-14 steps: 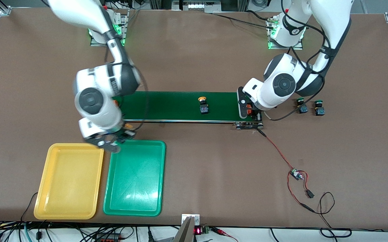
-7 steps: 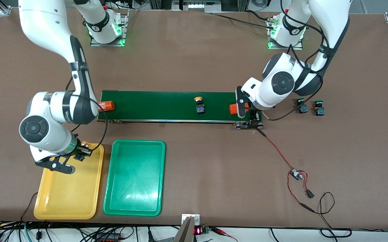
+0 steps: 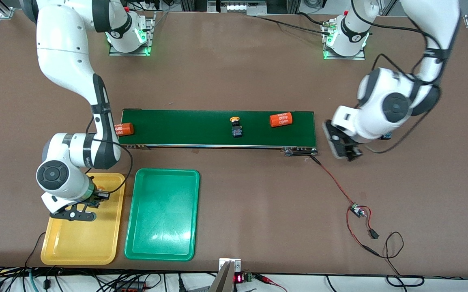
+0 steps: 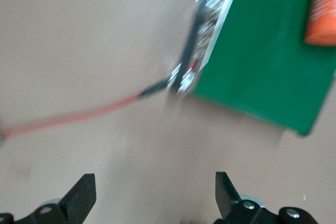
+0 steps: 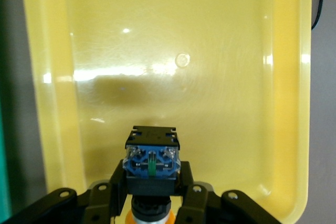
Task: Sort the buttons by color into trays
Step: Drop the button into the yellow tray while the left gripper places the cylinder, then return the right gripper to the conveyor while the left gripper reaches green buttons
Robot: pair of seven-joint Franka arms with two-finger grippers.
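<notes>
1. A yellow-capped button [image 3: 97,195] is clamped in the right claw [image 3: 90,201], whose two fingers press on the sides of its black-and-blue body. In the right wrist view the button [image 5: 152,156] sits between the fingers of the claw [image 5: 152,181] with its cap end toward the wrist.
2. On the front view's clock face, the held button hangs over the yellow tray [image 3: 80,247], at about 1 o'clock from the tray's middle. The right wrist view shows the tray's floor [image 5: 184,51] bare beneath it.
3. The green tray [image 3: 163,219] lies just beside the yellow one at its 3 o'clock, long sides parallel.
4. A second yellow-capped button [image 3: 236,126] lies on the dark-green conveyor belt [image 3: 193,125], which runs across the table [image 3: 238,73] at 12 o'clock from the trays. The button is close to the belt's middle.
5. Two orange cylinders lie on the belt. One [image 3: 281,120] is at 3 o'clock from that button, and the other [image 3: 124,129] is at the belt's 9 o'clock end, partly covered by the right arm.
6. The left claw [image 3: 345,151] hangs over bare table at about 4 o'clock from the belt's end nearest the left arm. Its fingers [image 4: 84,195] stand wide apart around nothing, and the claw [image 4: 153,191] looks down on the belt's corner [image 4: 262,66] and a red wire [image 4: 79,119].
7. The wire runs to a small circuit board [image 3: 355,210] at 6 o'clock from the left claw.
</notes>
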